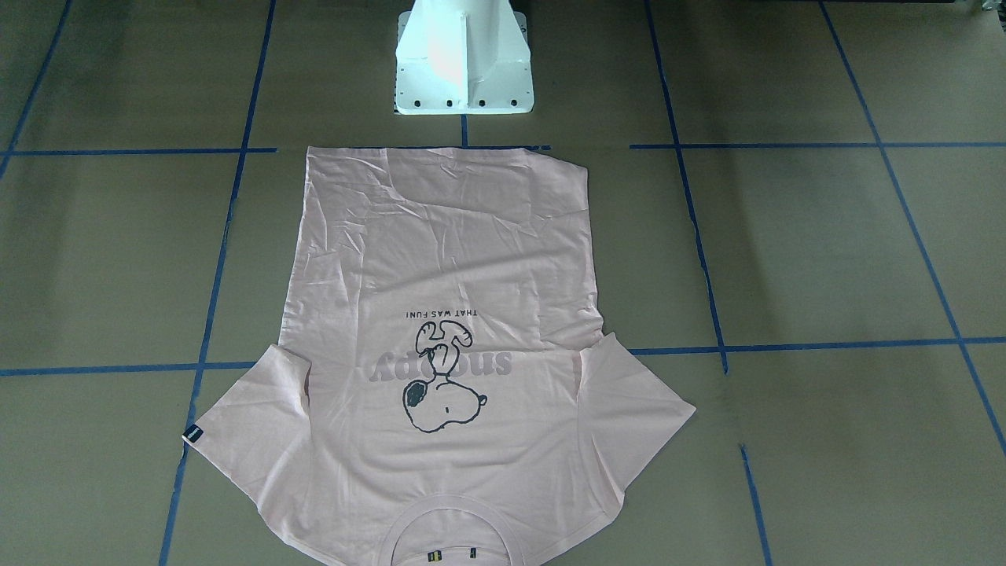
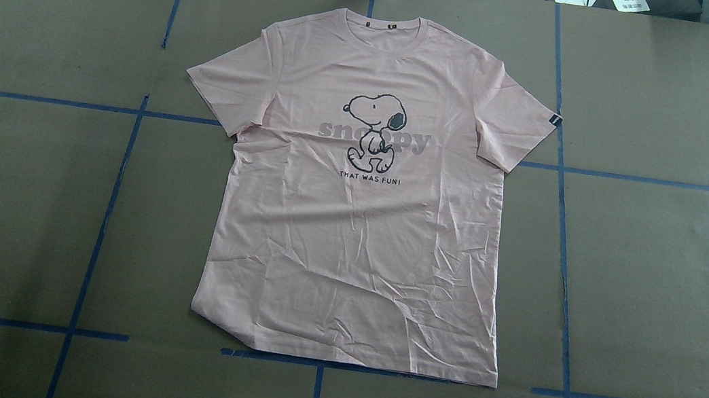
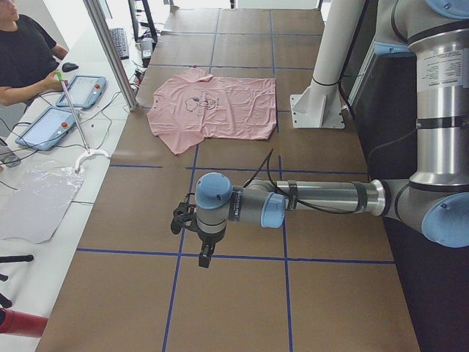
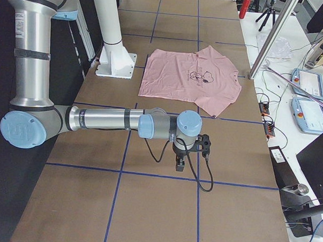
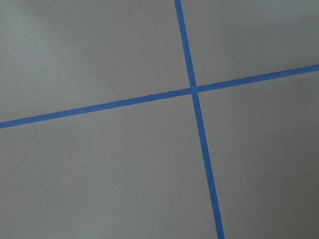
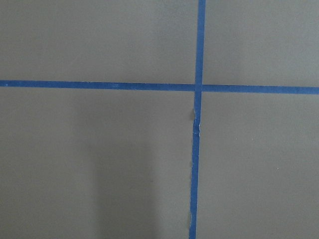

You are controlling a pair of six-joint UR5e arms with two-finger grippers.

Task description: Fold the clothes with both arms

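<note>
Off at the left end of the table [image 2: 660, 267], the left arm [image 3: 322, 196] stretches out level above the brown surface, and the left gripper [image 3: 206, 257] hangs from it pointing down, high over the table near a crossing of blue tape [image 5: 192, 89]. From where it can be seen, I cannot tell whether its fingers are parted or pressed together, and nothing is in them that I can make out. The pale pink T-shirt [image 2: 359, 213] lies well apart from it, at about 12 o'clock in the left-end view, flat and face up in the middle of the table. Seen from above, its collar points to 12 o'clock and its hem to 6 o'clock, just short of the white pedestal base [image 1: 464, 71]. The dog print [image 2: 374, 130] sits on the chest, with one sleeve out at 9 o'clock and, at 3 o'clock, the other carrying a small dark tag [image 2: 555, 120]. The lower half is creased. Further right, the right arm [image 4: 102, 120] reaches out level in the same way, and the right gripper [image 4: 180, 166] points down near another tape crossing. Whether its grip is loosed or clenched I cannot tell either. The shirt lies at 12 o'clock from it in the right-end view, well apart and untouched. A person [image 3: 22, 51] sits at the desk beyond the table's far edge.
</note>
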